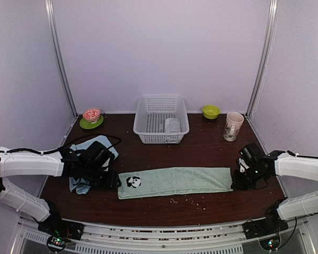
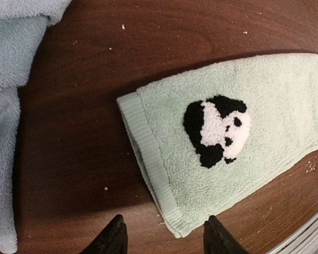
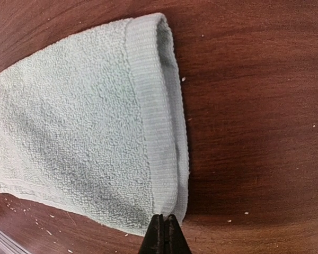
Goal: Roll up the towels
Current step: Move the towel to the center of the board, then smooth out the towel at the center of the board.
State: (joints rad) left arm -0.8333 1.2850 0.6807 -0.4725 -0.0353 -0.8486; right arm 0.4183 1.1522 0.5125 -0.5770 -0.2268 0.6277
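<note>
Top view: I see the pale green towel (image 1: pixel 175 181) lying flat, lengthwise, on the near middle of the table (image 1: pixel 201 153), panda patch (image 1: pixel 133 182) leftward, the left gripper (image 1: pixel 114 180) at that end and the right gripper (image 1: pixel 235 183) at the other. The light blue towel (image 1: pixel 87 159) lies crumpled far-left of it, and a greyish-white towel (image 1: pixel 172 125) sits in the far basket (image 1: pixel 144 119). Left wrist view: my left fingers (image 2: pixel 114 238) stand apart, grasping nothing, flanking the towel's near-left corner (blue cloth fills the left margin). Right wrist view: my right fingers (image 3: pixel 158 235) are pressed together, tips touching the right hem's near corner; whether cloth is caught I cannot tell.
</note>
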